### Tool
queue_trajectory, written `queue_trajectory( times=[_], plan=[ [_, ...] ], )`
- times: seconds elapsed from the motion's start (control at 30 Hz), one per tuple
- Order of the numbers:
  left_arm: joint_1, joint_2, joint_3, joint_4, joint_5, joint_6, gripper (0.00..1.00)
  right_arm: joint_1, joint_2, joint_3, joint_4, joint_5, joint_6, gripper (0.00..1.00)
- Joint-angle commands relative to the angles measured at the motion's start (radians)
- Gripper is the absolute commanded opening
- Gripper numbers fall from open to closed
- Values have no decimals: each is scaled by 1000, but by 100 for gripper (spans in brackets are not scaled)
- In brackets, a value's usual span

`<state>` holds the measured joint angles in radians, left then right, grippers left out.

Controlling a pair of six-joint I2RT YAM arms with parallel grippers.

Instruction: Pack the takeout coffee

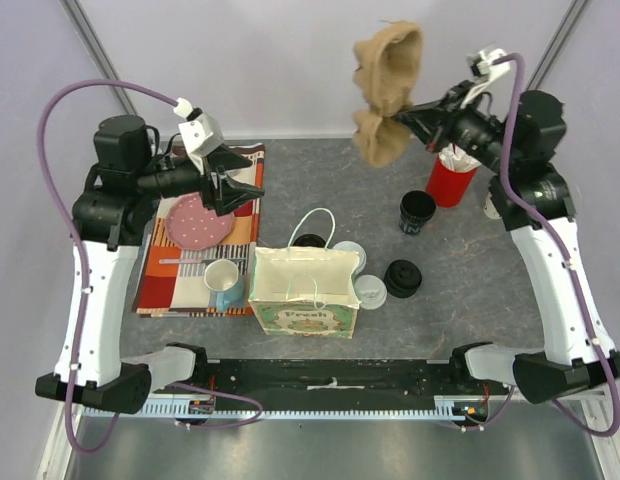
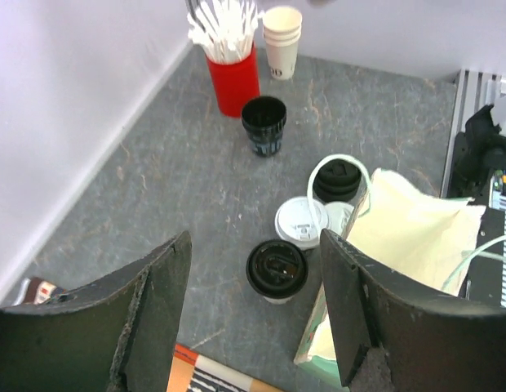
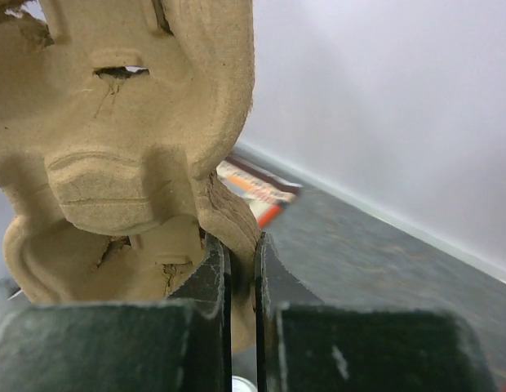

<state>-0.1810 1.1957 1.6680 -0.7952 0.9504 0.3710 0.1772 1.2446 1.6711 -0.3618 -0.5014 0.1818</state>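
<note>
Two loose white lids lie just right of the paper bag (image 1: 303, 292): one (image 1: 352, 255) (image 2: 300, 220) further back, one (image 1: 371, 290) nearer the front. My left gripper (image 1: 235, 190) (image 2: 255, 253) hangs open and empty over the mat's right edge, left of the lids. A black-lidded cup (image 2: 277, 269) shows between its fingers, on the table below. My right gripper (image 1: 405, 118) (image 3: 241, 245) is shut on the edge of a brown pulp cup carrier (image 1: 385, 90) (image 3: 122, 163), held high at the back right.
A lidless black cup (image 1: 417, 212), a black lid (image 1: 402, 278), a red straw holder (image 1: 450, 180) and a stack of paper cups (image 2: 281, 37) stand on the right. The patterned mat (image 1: 160, 290) on the left carries a pink plate (image 1: 198, 220) and a mug (image 1: 223, 280).
</note>
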Motion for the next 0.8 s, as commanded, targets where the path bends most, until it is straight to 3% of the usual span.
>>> queue_trajectory(
  times=[0.0, 0.13, 0.33, 0.43, 0.6, 0.77],
  plan=[
    [-2, 1, 149, -131, 50, 17, 71, 111, 36, 18, 253, -214, 119, 0],
    [-2, 33, 352, -306, 112, 74, 71, 252, 62, -22, 397, -344, 72, 0],
    [0, 24, 505, -317, 113, -1, 77, 384, 90, -25, 438, -420, 25, 0],
    [-2, 10, 495, -329, 120, -7, 99, 461, 102, -16, 440, -445, -13, 0],
    [-2, -2, 477, -309, 261, -59, 100, 530, 119, -16, 492, -439, -4, 0],
    [-2, -2, 484, -231, 313, -161, 100, 564, 134, -17, 520, -448, 8, 0]
  ],
)
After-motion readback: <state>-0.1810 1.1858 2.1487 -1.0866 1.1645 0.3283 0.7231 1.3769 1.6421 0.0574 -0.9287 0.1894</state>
